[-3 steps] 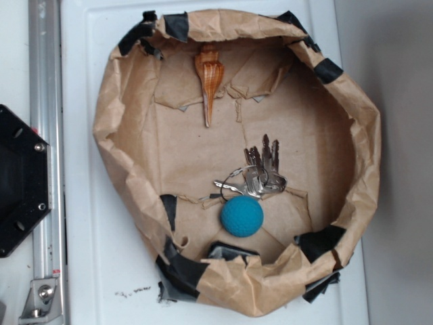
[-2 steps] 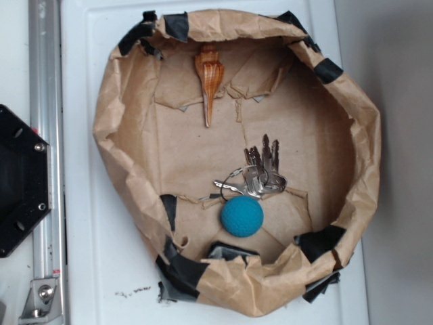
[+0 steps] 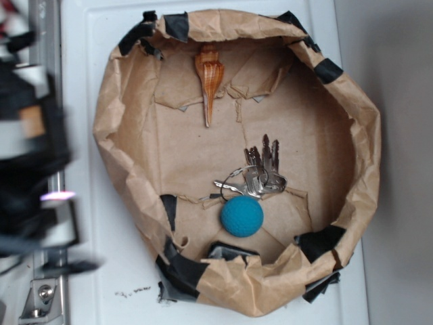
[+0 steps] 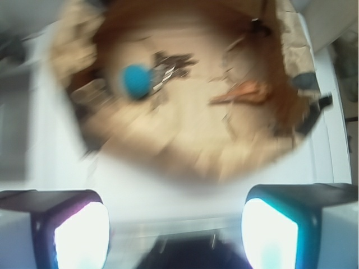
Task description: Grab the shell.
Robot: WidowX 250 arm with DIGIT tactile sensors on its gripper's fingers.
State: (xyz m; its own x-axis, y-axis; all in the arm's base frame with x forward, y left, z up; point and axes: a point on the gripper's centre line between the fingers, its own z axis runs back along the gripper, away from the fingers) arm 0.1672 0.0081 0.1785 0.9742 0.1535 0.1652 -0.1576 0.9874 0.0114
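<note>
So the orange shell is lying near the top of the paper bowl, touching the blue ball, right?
Not quite. The shell does lie near the top of the paper bowl, but it is well apart from the blue ball, which sits near the bottom against the keys. The exterior view shows this.

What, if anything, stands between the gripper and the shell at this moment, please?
Nothing. The gripper is outside the bowl, jaws apart, and the shell lies alone inside, apart from the keys and ball.
</note>
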